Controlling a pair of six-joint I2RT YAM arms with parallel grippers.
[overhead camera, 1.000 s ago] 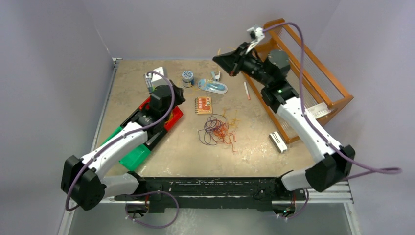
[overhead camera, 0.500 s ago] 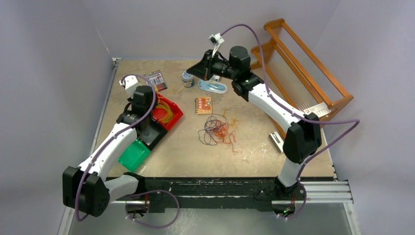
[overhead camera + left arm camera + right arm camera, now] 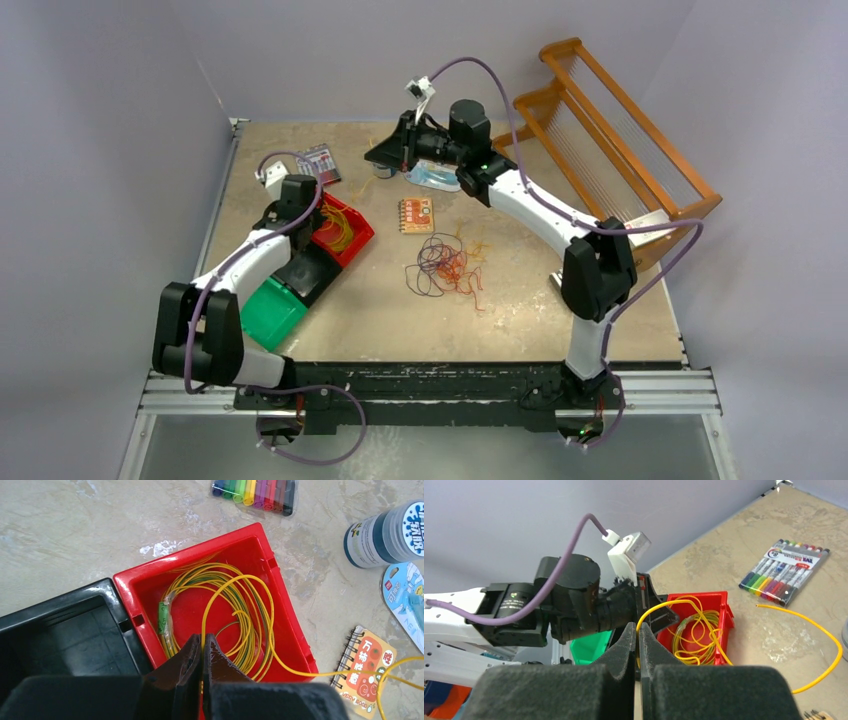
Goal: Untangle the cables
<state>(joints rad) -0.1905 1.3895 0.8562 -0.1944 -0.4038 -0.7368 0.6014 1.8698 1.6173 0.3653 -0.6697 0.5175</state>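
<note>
A tangle of dark purple and orange cables (image 3: 446, 266) lies mid-table, away from both grippers. A bundle of yellow cables (image 3: 235, 615) sits coiled in the red bin (image 3: 287, 625). My left gripper (image 3: 202, 641) hangs over that bin, shut on one yellow cable (image 3: 272, 630) that arcs across the bin and runs out to the right. My right gripper (image 3: 638, 628) faces the left one from the far side of the bin and is shut on a yellow cable (image 3: 659, 607) too. In the top view the left gripper (image 3: 312, 212) and right gripper (image 3: 378, 158) flank the red bin (image 3: 352, 240).
A black bin (image 3: 308, 272) and a green bin (image 3: 268, 312) adjoin the red one. A marker pack (image 3: 255, 490), a bottle (image 3: 385, 532), a blue package (image 3: 435, 178) and a small notebook (image 3: 416, 215) lie near it. A wooden rack (image 3: 610, 150) stands at the right.
The right arm moved a little left over the back of the table, toward the red bin. The left arm came down and slightly leftward, over the red bin. Both stayed shut.
</note>
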